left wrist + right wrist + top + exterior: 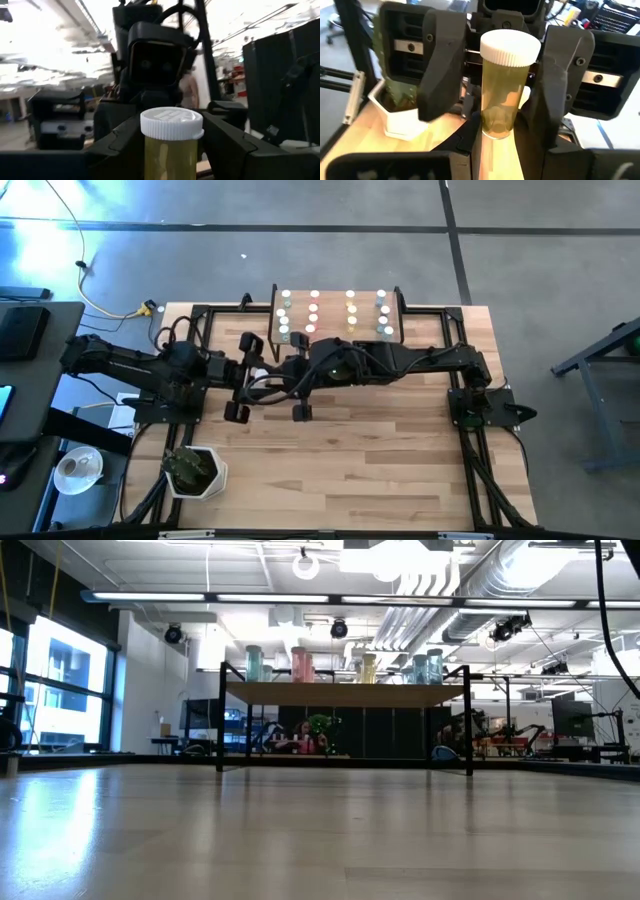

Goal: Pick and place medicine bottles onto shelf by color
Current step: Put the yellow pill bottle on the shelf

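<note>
A yellow-orange medicine bottle (505, 90) with a white cap (171, 122) stands upright in the air between both grippers, over the table's middle left. My right gripper (500, 135) reaches in from the table's right and is shut on it. My left gripper (172, 155) faces it from the left, open, with its fingers (442, 65) on either side of the bottle's upper part. The shelf (332, 315) stands at the far edge. On it are rows of green (255, 663), pink (300, 663), yellow (368, 667) and blue (428, 667) bottles. My right gripper pinches the bottle's lower body (495, 125) between its two fingers, one on each side. The fingers come nearly level from the table's right. The bottle stands upright with its cap up, lifted clear of the table.
A plant in a white pot (195, 470) stands at the near left of the table and shows behind the left gripper (395, 105). Black frame rails (470, 450) run along the table's sides. Bare wood (370, 450) lies across the near half.
</note>
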Controlling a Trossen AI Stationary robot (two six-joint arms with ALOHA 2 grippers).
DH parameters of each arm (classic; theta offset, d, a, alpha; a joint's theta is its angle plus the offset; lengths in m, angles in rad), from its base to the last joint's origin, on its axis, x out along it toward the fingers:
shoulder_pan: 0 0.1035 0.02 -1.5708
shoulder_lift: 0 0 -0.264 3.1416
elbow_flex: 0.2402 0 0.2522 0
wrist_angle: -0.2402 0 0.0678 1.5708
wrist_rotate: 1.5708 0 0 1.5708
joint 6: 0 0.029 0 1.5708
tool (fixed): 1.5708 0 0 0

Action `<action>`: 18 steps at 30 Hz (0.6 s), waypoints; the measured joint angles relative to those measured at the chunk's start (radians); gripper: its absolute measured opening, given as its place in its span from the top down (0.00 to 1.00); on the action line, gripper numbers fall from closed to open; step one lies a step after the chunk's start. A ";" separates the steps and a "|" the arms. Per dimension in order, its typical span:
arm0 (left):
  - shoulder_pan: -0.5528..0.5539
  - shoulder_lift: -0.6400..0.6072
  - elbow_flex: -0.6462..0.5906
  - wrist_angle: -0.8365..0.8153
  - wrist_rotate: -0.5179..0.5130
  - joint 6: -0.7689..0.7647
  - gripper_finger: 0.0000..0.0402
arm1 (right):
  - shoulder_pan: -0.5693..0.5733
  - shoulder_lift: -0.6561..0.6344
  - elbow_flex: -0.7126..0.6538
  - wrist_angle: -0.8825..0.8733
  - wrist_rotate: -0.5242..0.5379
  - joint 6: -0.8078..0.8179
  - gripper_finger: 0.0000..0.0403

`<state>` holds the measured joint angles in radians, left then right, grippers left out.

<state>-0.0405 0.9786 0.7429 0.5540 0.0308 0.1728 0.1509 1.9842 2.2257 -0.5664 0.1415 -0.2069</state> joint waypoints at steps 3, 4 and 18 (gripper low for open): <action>0.000 -0.007 0.000 -0.031 -0.027 0.000 0.56 | 0.001 -0.005 0.000 -0.020 0.023 0.003 0.79; 0.000 -0.012 0.000 -0.040 -0.035 0.000 0.56 | 0.001 -0.007 0.000 -0.022 0.023 0.009 0.79; 0.000 -0.097 -0.002 -0.190 -0.118 0.022 0.56 | 0.002 -0.013 0.000 -0.031 0.024 0.033 0.79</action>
<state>-0.0402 0.8818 0.7414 0.3639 -0.0870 0.1949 0.1532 1.9709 2.2261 -0.5970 0.1653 -0.1734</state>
